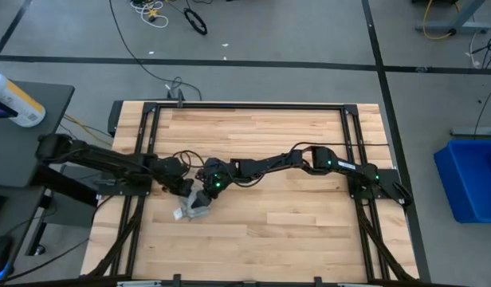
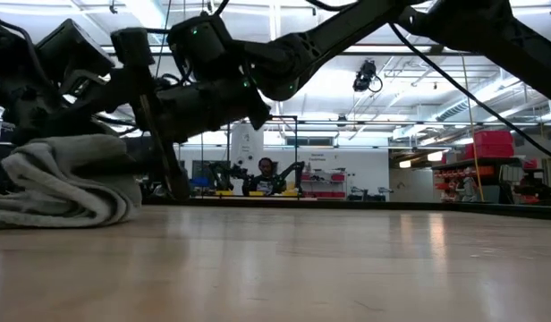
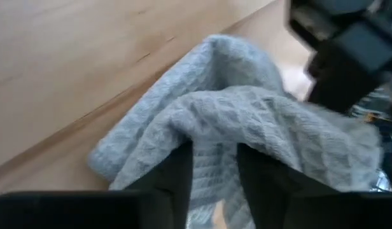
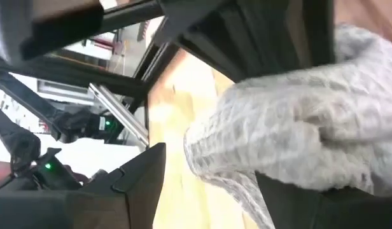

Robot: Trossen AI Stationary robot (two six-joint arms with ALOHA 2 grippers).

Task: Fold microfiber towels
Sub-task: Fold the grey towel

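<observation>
Lifting and spreading the bunched towel (image 1: 194,209) cleanly calls, I judge, for both arms drawing apart evenly. The left gripper (image 3: 212,172) pinches a fold; the right gripper (image 1: 211,191) is right beside it, its finger state untellable. The towel, grey-blue and ribbed, lies crumpled on the table (image 1: 293,231) toward eight o'clock of centre.

The towel (image 3: 247,127) is soft, matt light grey cloth with a fine waffle-ribbed weave, bunched in thick rounded folds. The table (image 1: 261,231) is pale wood in long planks, smooth with a faint sheen near the low camera. The left gripper (image 3: 212,172) and right gripper (image 4: 209,184) have dark, matt, plastic-looking fingers.
</observation>
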